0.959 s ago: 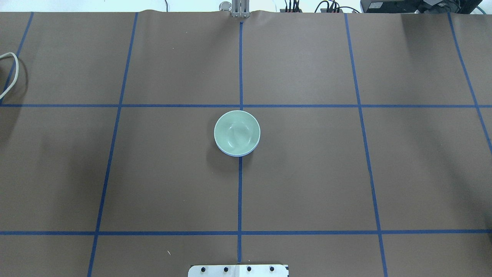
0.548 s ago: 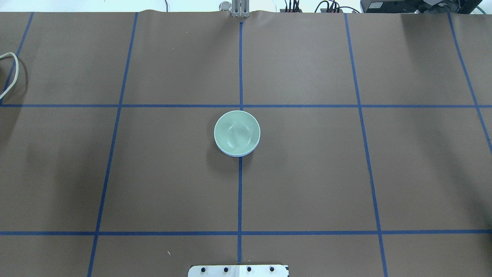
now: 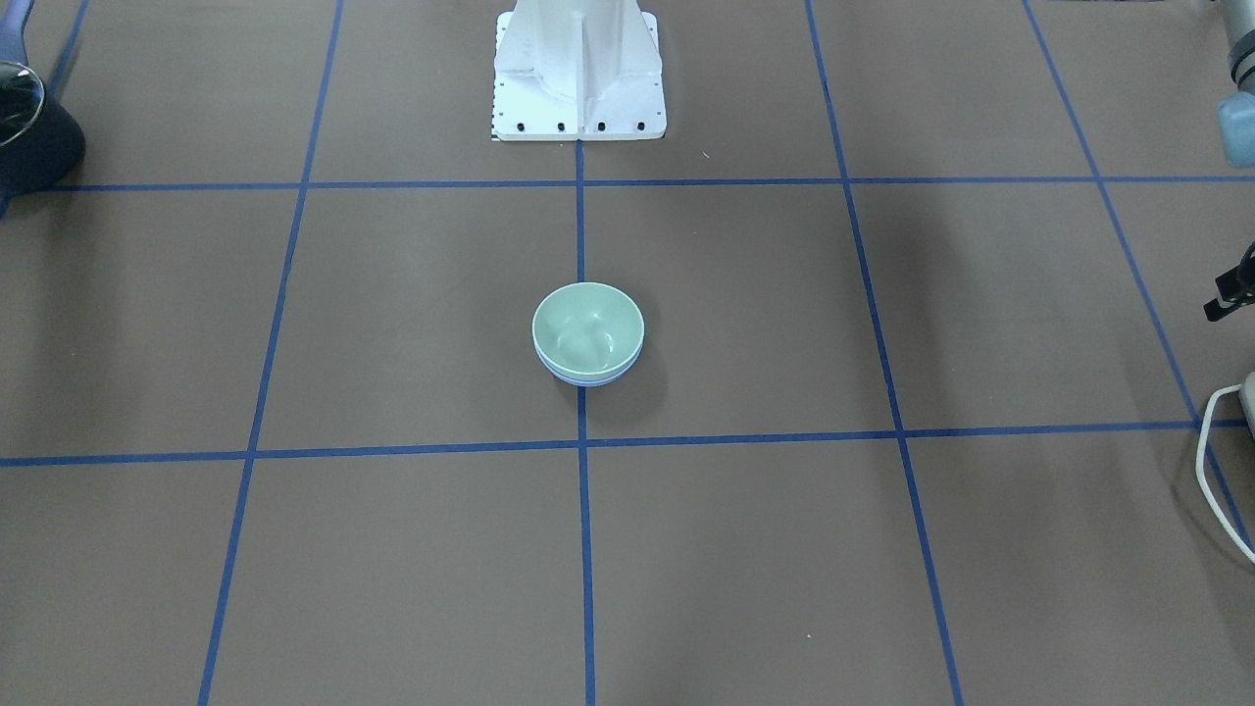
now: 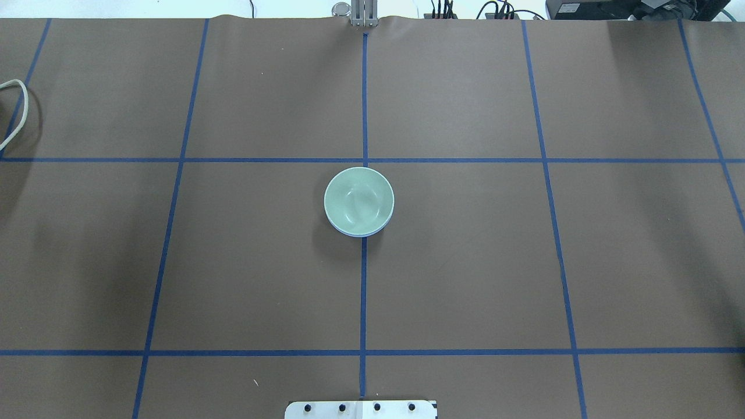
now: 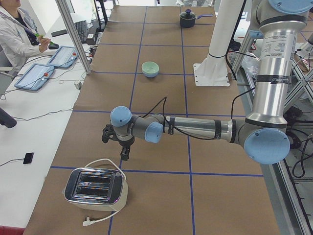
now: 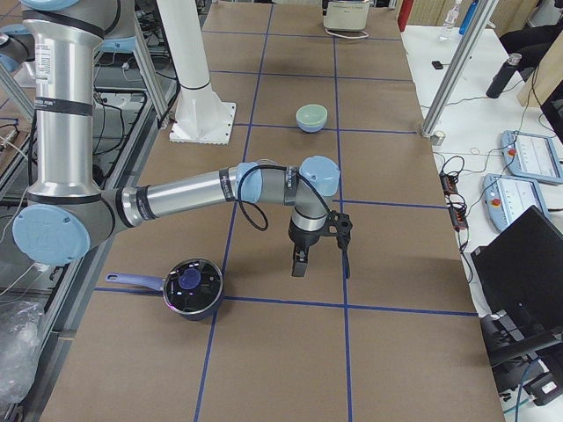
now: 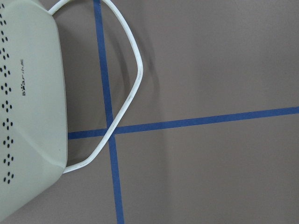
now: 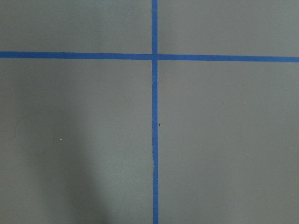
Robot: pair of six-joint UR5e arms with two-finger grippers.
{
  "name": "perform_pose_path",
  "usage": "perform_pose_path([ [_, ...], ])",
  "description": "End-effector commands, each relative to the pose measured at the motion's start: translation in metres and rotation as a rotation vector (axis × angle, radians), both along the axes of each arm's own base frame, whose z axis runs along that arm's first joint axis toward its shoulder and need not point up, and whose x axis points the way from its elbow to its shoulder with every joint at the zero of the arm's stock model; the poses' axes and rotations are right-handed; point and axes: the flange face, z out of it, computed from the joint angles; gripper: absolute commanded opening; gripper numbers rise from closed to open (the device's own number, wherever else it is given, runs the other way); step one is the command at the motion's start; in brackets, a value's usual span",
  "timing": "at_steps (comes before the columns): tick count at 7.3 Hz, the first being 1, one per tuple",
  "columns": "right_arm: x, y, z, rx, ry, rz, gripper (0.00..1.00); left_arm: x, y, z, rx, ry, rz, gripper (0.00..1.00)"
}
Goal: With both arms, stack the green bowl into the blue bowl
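Bowls [image 4: 358, 201] nested, far from left tool [image 5: 114, 145], right tool [image 6: 322, 267].

green bowl [image 3: 588, 326] — nested in blue bowl [image 3: 586, 381] | upright, on centre tape line [image 3: 580, 245] | white pedestal [image 3: 578, 69] beyond

Open mat [image 4: 465, 262] all round the green bowl [image 4: 359, 201]; toaster [image 5: 95, 186] and pot [image 6: 192, 287] sit well off either side, white pedestal [image 3: 578, 69] well back.

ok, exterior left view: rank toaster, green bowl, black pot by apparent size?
1. toaster, largest, but nearest the camera.
2. green bowl and black pot look about alike; the pot sits farther off, so real sizes are unsure.
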Motion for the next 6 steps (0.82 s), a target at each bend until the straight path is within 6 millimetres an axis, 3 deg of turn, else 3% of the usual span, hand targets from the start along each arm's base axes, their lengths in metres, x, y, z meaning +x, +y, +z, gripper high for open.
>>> perform_pose_path([
  [1,-0.001,-0.001,0.015,-0.030,-0.003,-0.004,1.00,0.001,0.001,0.002,-0.004,-0.001,0.001,1.00],
  [4,-0.001,-0.002,0.021,-0.037,0.006,-0.008,1.00,-0.009,0.022,0.027,-0.026,-0.013,0.029,1.00],
  [6,-0.001,-0.002,0.026,-0.048,0.003,-0.008,1.00,-0.011,0.024,0.031,-0.035,-0.017,0.030,1.00],
])
